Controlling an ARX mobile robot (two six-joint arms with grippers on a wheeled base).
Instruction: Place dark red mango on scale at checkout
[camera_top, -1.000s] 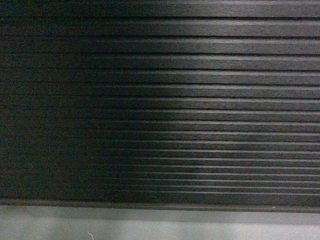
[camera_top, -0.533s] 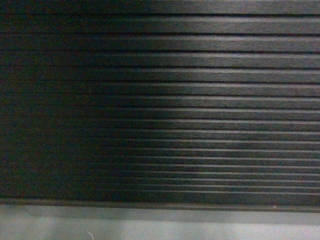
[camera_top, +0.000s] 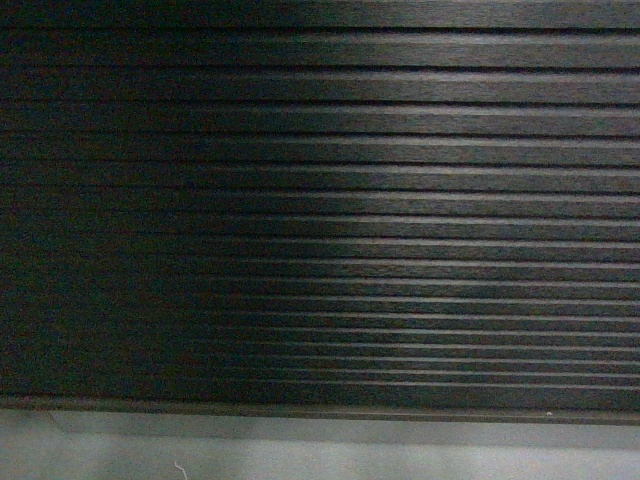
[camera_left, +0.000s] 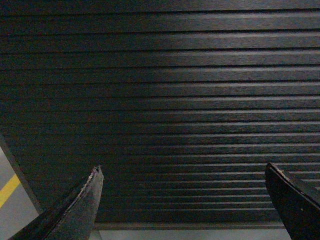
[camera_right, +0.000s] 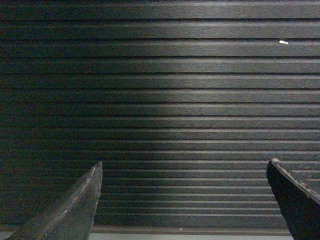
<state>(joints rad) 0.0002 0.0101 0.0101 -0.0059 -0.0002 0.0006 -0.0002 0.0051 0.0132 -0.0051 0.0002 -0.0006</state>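
Neither the dark red mango nor the scale appears in any of the three views, so their position cannot be reported.

The head camera faces a dark ribbed panel of horizontal slats that fills nearly the whole frame. A strip of pale grey floor runs along the bottom edge. The panel looks like the front of a counter or a shutter, though the dim light does not settle which.

The left gripper is held low and pointed straight at the same slats. Its jaws stand wide apart with nothing between them. At the far left of that view a patch of grey floor carries a yellow line, beside the panel's slanting edge.

The right gripper is held likewise, jaws spread and empty, facing the slats squarely. A small white fleck sits on one slat at upper right.

In my judgement both arms are carried in a tucked, forward-facing travel posture, not a reaching one, since no worktop lies under either.

The panel itself blocks the way ahead. Nothing here shows whether the checkout lies above it or elsewhere. Empty jaws fit both a mango not in hand and one already set down.
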